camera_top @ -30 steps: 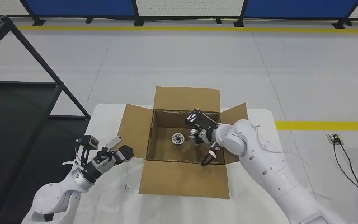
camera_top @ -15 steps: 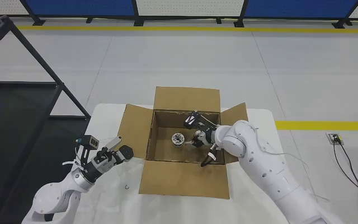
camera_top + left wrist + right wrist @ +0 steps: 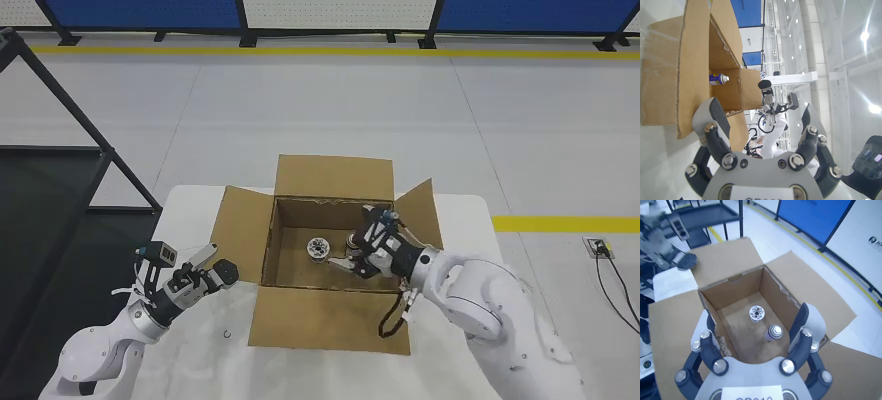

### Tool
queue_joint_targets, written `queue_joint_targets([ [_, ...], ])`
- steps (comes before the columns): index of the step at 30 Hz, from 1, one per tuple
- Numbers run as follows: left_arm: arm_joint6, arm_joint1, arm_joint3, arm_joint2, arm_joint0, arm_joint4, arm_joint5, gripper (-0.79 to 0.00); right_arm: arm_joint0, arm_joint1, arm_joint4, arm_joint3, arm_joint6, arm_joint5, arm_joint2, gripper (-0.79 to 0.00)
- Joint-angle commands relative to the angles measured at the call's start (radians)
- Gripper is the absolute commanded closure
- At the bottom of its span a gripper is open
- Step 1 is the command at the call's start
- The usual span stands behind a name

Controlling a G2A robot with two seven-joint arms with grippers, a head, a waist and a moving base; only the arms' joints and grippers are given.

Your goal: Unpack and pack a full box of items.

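Corrugated brown cardboard box, flaps spread, on a white worktop. The right tool, wide open and empty, hangs above it. Below the tool are a blue-labelled spray can, print illegible, and a shiny perforated metal disc. The left tool, open and empty, sits beside the box.

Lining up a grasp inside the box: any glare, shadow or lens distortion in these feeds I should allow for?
Left wrist view: ceiling lights flare into streaks, clear of the spray can in the box. Right wrist view: box floor unevenly lit, can and metal spool easy to see; the yellow floor line bows near the edge, wide-angle distortion. Top view: box interior shaded, spool visible.
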Motion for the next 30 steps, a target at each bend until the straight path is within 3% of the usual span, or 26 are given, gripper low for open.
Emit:
queue_joint_targets([
  [1,0.0,0.0,0.0,0.0,0.0,0.0,0.0,-0.785,-0.066,0.009,0.033,-0.08,-0.058,-0.04,0.056,-0.785],
  [14,0.0,0.0,0.0,0.0,0.0,0.0,0.0,-0.785,-0.077,0.01,0.042,-0.085,-0.068,-0.044,0.065,-0.785],
  [20,0.022,0.0,-0.005,-0.013,0.007,-0.014,0.003,-0.785,-0.078,0.015,0.219,-0.101,-0.103,0.013,0.169,-0.785],
  [26,0.017,0.004,0.006,-0.06,0.014,-0.04,-0.007,-0.785,-0.088,0.036,0.522,-0.079,0.041,0.033,0.347,-0.785],
  [30,-0.004,0.008,0.027,-0.091,0.013,-0.064,-0.003,-0.785,-0.064,0.056,0.791,0.002,0.312,0.15,0.439,-0.785],
])
